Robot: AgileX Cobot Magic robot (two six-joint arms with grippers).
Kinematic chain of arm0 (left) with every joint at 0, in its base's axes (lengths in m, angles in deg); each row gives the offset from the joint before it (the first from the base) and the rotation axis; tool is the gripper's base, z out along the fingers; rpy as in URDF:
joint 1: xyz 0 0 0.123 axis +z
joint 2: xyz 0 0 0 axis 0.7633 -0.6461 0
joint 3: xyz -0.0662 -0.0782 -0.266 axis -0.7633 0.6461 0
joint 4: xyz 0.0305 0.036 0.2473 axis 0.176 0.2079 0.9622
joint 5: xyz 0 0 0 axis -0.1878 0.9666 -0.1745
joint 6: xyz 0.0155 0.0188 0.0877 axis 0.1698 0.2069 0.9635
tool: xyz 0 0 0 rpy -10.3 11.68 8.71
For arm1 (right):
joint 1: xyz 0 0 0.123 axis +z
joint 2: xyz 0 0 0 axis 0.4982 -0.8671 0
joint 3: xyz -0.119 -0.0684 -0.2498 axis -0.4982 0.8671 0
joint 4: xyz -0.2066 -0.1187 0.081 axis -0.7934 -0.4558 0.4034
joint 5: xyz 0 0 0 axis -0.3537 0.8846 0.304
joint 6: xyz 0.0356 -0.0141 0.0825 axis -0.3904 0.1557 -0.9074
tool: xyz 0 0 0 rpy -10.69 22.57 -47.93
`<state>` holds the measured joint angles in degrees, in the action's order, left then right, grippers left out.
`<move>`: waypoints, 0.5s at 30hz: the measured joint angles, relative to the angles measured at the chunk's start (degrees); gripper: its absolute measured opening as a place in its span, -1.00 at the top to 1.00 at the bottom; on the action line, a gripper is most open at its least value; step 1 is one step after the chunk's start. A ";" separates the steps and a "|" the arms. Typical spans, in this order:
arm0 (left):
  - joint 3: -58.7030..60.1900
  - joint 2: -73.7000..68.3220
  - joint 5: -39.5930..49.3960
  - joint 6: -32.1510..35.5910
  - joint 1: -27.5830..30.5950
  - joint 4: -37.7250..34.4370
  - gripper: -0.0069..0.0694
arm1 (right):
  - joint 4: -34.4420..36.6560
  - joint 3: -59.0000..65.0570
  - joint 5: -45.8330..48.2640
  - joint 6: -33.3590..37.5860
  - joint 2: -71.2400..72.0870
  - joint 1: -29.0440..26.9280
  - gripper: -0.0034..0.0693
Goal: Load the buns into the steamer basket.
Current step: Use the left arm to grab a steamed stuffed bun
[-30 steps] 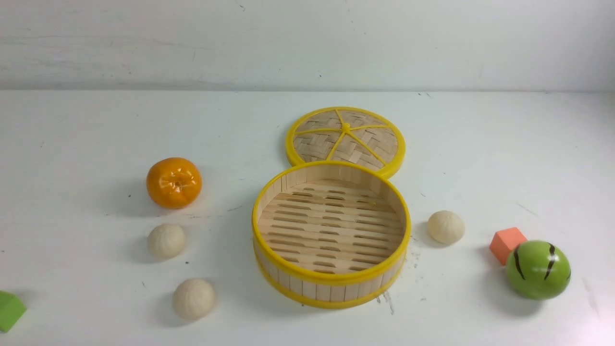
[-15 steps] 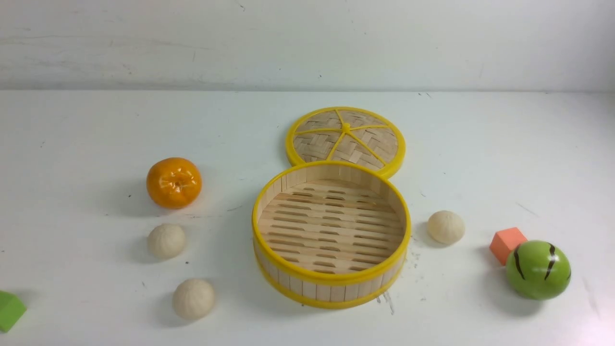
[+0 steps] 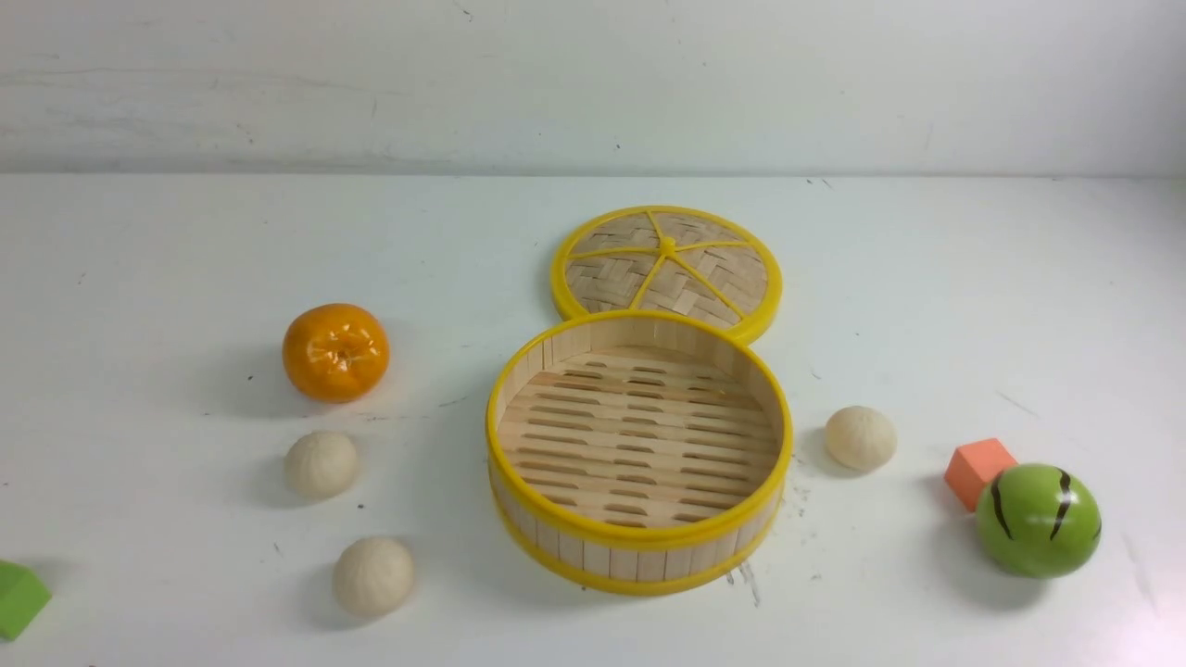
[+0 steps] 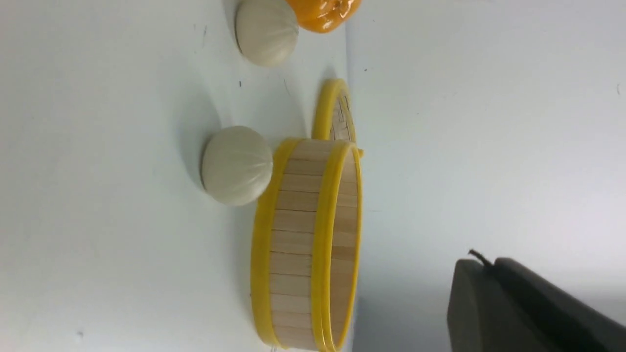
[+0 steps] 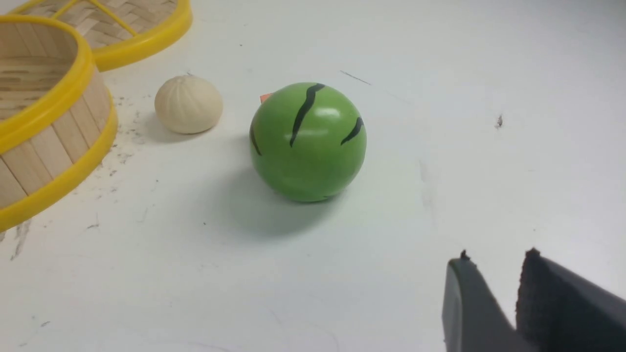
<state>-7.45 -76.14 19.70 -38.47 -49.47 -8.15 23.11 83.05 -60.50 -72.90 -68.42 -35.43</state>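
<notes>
Steamer basket (image 3: 639, 560) holds no buns. Two buns (image 3: 373, 576) (image 3: 321, 465) lie left of it on the table (image 3: 593, 630), one right. My left claw (image 4: 481, 261) is closed; my right claw (image 5: 499, 256) stands narrowly parted, holding nothing. All three remain to load.

A glossy orange tangerine (image 3: 336, 353) shows at left of the front view, above two cream-white buns (image 3: 321, 465) (image 3: 373, 576); a third bun (image 3: 860, 438), right of centre, matches them (fine pleated lines included). Yellow rims edge the pale tan, slatted steamer basket (image 3: 639, 560) at centre and the woven, yellow-spoked lid (image 3: 666, 273) above. A black-striped green ball (image 3: 1038, 521) and salmon-orange block (image 3: 979, 472) appear at lower right, a bright green block (image 3: 18, 599) at lower left.
</notes>
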 joint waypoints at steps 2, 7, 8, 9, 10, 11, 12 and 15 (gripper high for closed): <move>-5.59 0.00 3.18 8.43 0.00 0.03 0.75 | 0.00 0.00 0.00 0.00 0.00 0.00 0.44; -23.03 -3.08 15.91 23.34 0.00 8.62 0.74 | 0.00 0.00 0.00 0.00 0.00 0.00 0.41; -28.06 -6.68 21.26 24.21 0.00 14.56 0.74 | 0.00 0.00 0.00 0.00 0.00 0.00 0.41; -32.10 -10.38 25.08 24.42 0.00 18.34 0.74 | 0.00 0.00 0.00 0.00 0.00 0.00 0.41; -35.94 -14.40 30.00 24.70 0.00 23.16 0.74 | 0.00 0.00 0.00 0.00 0.00 0.00 0.40; -39.56 -18.56 34.77 25.02 0.00 27.81 0.74 | 0.00 0.00 0.00 0.00 0.00 0.00 0.40; -40.25 -19.40 36.56 25.14 0.00 29.58 0.74 | 0.00 0.00 0.00 0.00 0.00 0.00 0.40; -49.89 -31.92 47.49 28.59 0.00 40.67 0.74 | 0.00 0.00 0.00 0.00 0.00 0.00 0.38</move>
<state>-57.34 -108.06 67.20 -9.88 -49.47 32.52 23.11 83.05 -60.50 -72.90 -68.42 -35.43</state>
